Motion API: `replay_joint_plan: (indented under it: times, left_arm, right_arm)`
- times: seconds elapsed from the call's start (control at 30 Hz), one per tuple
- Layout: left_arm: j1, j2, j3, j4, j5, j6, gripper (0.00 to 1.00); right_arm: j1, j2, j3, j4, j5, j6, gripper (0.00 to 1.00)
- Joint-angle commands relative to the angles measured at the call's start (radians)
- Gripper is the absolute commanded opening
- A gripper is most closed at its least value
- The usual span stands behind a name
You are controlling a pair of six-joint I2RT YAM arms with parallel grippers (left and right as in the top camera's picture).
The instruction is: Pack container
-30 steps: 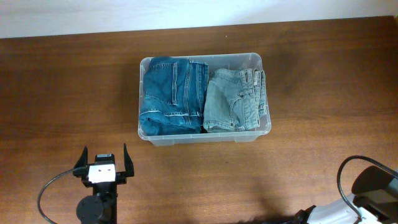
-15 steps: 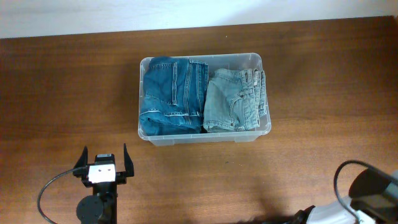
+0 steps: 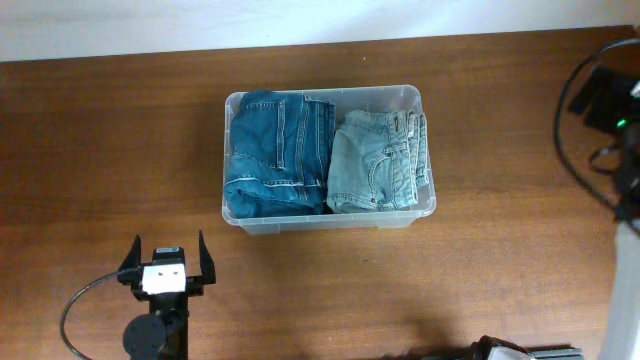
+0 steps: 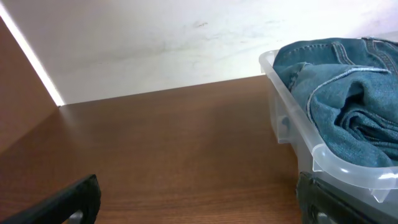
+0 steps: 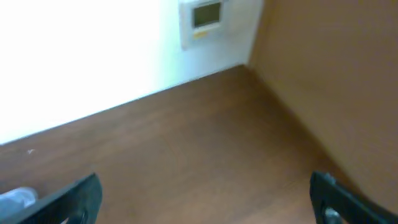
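1. The left claw (image 3: 168, 250) is spread wide and holds nothing. It sits over the near left part of the table, well apart from the container.
2. The right claw (image 5: 202, 208) has its fingers far apart at the lower corners of its blurred wrist view, with nothing between them.
3. The container (image 3: 320, 223) stands mid-table towards the far edge. Dark jeans (image 3: 272, 155) lie folded in its left half and pale jeans (image 3: 378, 160) in its right half, and the two touch.
4. The table (image 3: 100, 140) is brown wood with a visible grain.
5. A white wall (image 4: 155, 43) runs along the far edge. The right wrist view shows a small wall box (image 5: 205, 18), too blurred to identify, beside a brown panel (image 5: 323, 62).
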Motion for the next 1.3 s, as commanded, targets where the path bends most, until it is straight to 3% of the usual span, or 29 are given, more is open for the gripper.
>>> replay_joint_plan:
  times: [0.0,0.17,0.6,0.93,1.27]
  left_arm:
    - [-0.006,-0.010,-0.007,0.000,-0.007,0.002,1.00]
    - [-0.006,-0.010,-0.007,0.000,-0.007,0.002,1.00]
    - [-0.006,-0.010,-0.007,0.000,-0.007,0.002,1.00]
    - [-0.006,-0.010,-0.007,0.000,-0.007,0.002,1.00]
    - [-0.006,-0.010,-0.007,0.000,-0.007,0.002,1.00]
  right_arm:
    - [0.053,-0.086,-0.120,0.088,-0.032,-0.059,0.99]
    - [0.131,-0.175,-0.258,0.245,-0.089,-0.261,0.98]
    - [0.222,-0.331,-0.378,0.335,-0.116,-0.261,0.98]
    - [0.222,-0.538,-0.661,0.507,-0.212,-0.261,0.98]
    - [0.222,-0.680,-0.843,0.555,-0.302,-0.261,0.98]
